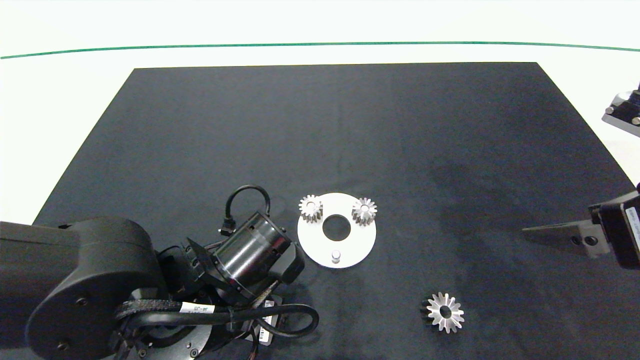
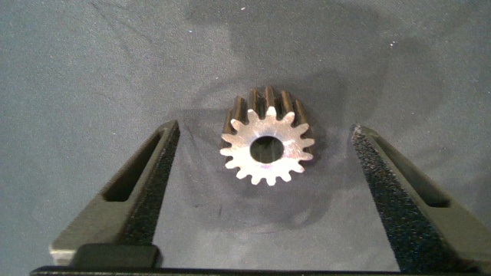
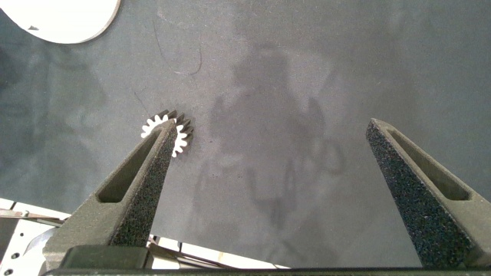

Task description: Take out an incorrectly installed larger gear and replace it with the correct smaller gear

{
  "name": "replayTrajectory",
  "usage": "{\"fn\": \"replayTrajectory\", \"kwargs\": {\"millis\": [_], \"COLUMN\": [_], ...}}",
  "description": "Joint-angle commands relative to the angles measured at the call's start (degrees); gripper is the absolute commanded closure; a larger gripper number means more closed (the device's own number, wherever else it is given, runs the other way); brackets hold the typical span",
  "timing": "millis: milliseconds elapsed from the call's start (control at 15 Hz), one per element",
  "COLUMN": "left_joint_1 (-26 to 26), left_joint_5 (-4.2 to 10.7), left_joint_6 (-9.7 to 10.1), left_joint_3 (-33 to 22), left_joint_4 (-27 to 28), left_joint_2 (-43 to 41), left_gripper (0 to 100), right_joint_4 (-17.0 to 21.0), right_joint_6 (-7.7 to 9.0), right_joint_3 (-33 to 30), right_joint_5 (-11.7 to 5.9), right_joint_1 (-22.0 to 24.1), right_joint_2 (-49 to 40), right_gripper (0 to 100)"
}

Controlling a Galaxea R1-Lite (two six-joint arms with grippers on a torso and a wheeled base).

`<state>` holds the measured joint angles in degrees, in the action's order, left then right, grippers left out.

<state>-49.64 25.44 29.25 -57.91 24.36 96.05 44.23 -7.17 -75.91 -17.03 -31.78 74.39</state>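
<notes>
Between the spread fingers of the left gripper lies the smaller gear, flat on the mat and untouched, with clear gaps to both pads. The jaws stand wide and hold nothing. Judgement: the step in hand is pickup of the replacement; the next move calls for a descent and a centred close across the teeth.

Just beyond that gripper sits the white disc, carrying two small gears at its far side and a bare peg at its near side, presumably the vacant seat.

Further off lies the larger gear, already off the disc, alone on the black mat.

Well apart at the mat's edge hovers the right gripper, wide open and empty.

Past the mat runs a white table with a green line.
</notes>
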Motion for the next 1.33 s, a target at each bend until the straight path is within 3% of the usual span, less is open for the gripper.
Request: {"fn": "replayTrajectory", "kwargs": {"millis": [67,1333], "left_joint_1": [0.07,-0.28], "left_joint_5": [0.13,0.31], "left_joint_6": [0.2,-0.24], "left_joint_3": [0.07,1.22], "left_joint_4": [0.16,-0.8], "left_joint_2": [-0.16,0.28], "left_gripper": [16,53], "right_joint_4": [0.16,-0.02], "right_joint_6": [-0.13,-0.21], "right_joint_3": [-0.03,0.15], "right_joint_5": [-0.11,-0.11], "right_joint_1": [-0.04,0.23], "right_joint_2": [0.23,-0.38], "right_gripper": [0,0]}}
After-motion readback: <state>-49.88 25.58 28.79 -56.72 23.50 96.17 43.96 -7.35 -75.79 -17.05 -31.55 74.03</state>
